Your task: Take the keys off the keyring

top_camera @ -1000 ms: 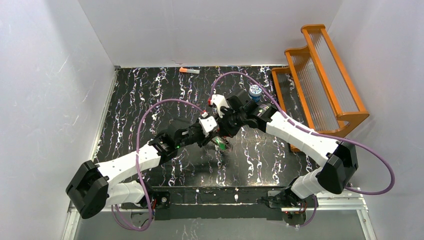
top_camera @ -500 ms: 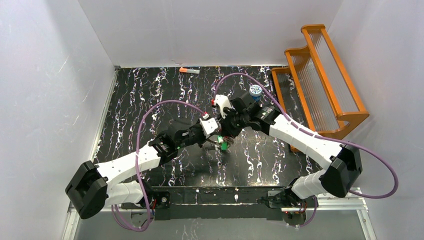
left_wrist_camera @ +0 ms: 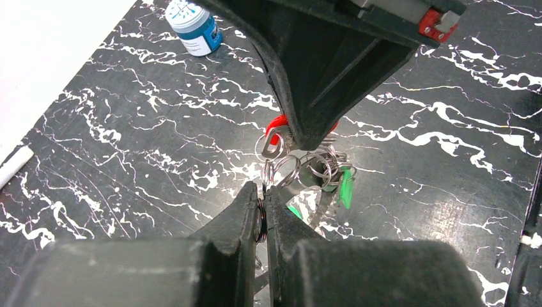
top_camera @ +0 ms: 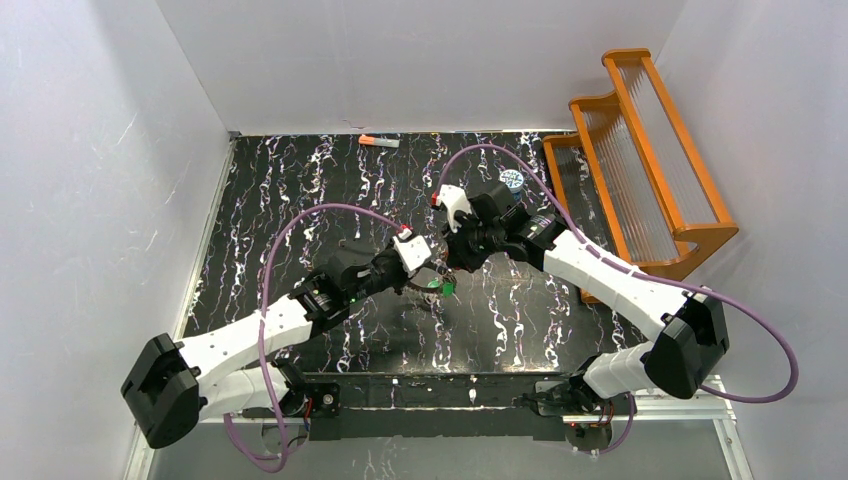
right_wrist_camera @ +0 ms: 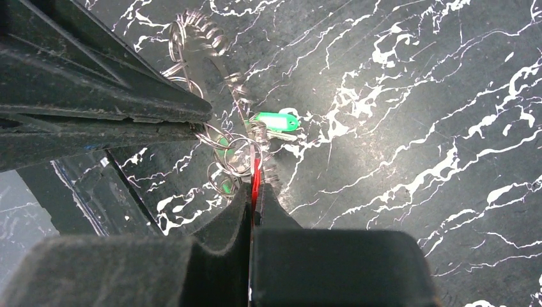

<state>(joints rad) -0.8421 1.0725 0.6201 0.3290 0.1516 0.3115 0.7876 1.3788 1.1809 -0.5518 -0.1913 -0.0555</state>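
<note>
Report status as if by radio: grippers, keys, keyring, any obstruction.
Left gripper shut on keyring. Right gripper shut on red key. Green key at the rings, apparently attached. Blue canister well aside, no obstruction.

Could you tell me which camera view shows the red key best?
The left wrist view: the red key shows its red head, partly under the right gripper. The right wrist view shows only a red sliver edge-on; the top view does not show it.
</note>
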